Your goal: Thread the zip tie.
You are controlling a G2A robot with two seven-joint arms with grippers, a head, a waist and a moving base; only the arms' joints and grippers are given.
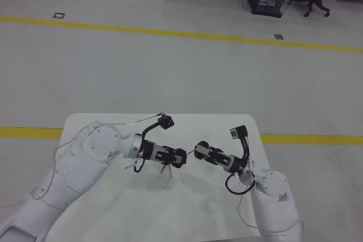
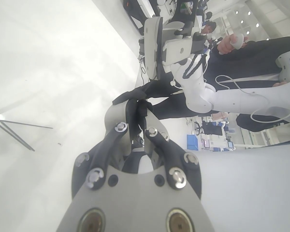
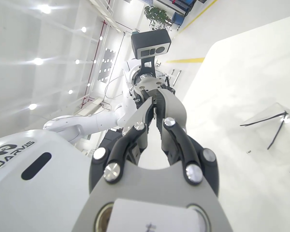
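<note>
Two thin black zip ties (image 1: 166,169) lie crossed in a V on the white table (image 1: 97,127), just in front of the left gripper; they also appear as black zip ties (image 2: 17,131) in the left wrist view and black zip ties (image 3: 275,124) in the right wrist view, on what looks like clear film. My left gripper (image 1: 181,157) and right gripper (image 1: 199,150) hover tip to tip above the table's middle. The left gripper (image 2: 137,105) is shut, as is the right gripper (image 3: 155,98). I see a thin dark zip tie held between their tips; it spans the small gap between the fingertips.
The table's far edge (image 3: 207,56) and its rounded corners are near. Bare tabletop lies to the left and front of the zip ties. Tiny dark specks (image 3: 249,151) dot the surface beside them.
</note>
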